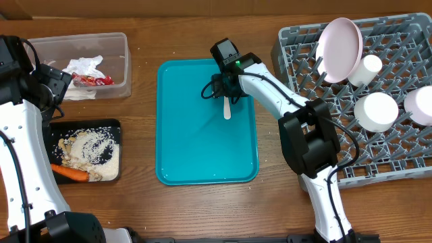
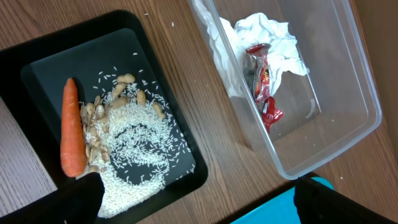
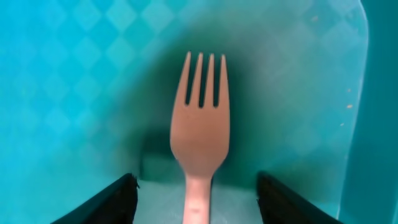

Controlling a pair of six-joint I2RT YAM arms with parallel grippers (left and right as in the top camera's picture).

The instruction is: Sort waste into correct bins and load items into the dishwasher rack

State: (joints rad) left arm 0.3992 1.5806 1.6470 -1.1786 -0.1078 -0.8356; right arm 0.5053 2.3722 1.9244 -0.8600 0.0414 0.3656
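Left arm [image 1: 13,135] and right arm [image 1: 270,91]: white shells, black joints, black cables; green light [image 1: 237,64] on the right.

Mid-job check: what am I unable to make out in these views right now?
- The fork handle: cut off by the bottom edge in the right wrist view; overhead, the right tool covers part of it.
- The rack, right side: cut off by the overhead frame, one bowl with it.
- The black tray, left edge: under the left arm overhead.
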